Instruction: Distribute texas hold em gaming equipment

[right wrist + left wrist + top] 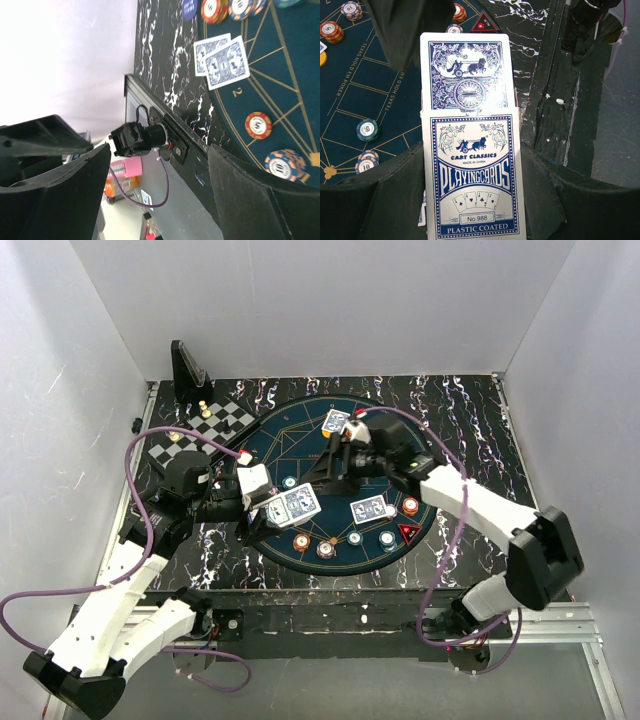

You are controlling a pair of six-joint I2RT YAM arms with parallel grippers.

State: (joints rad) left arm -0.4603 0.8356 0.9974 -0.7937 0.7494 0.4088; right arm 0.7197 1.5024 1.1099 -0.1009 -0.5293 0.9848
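Note:
My left gripper [272, 510] is shut on a blue-and-white playing card box [472, 175], held over the near left part of the mat. One blue-backed card [465, 70] sticks out of the box's far end. My right gripper [335, 467] hovers over the middle of the mat, just beyond the box, open with nothing between its fingers [255, 195]. Two face-down cards [370, 508] lie on the near right of the mat, and more cards [336, 422] lie at its far side. In the right wrist view a face-down pair of cards [222, 60] shows. Several poker chips [325, 548] ring the near side.
The round dark blue mat [300, 435] covers the table's middle. A checkered chess board [205, 430] with small pieces lies at the back left, behind it a black stand [188, 368]. A red triangular marker [408, 532] sits near the mat's right edge. White walls close in three sides.

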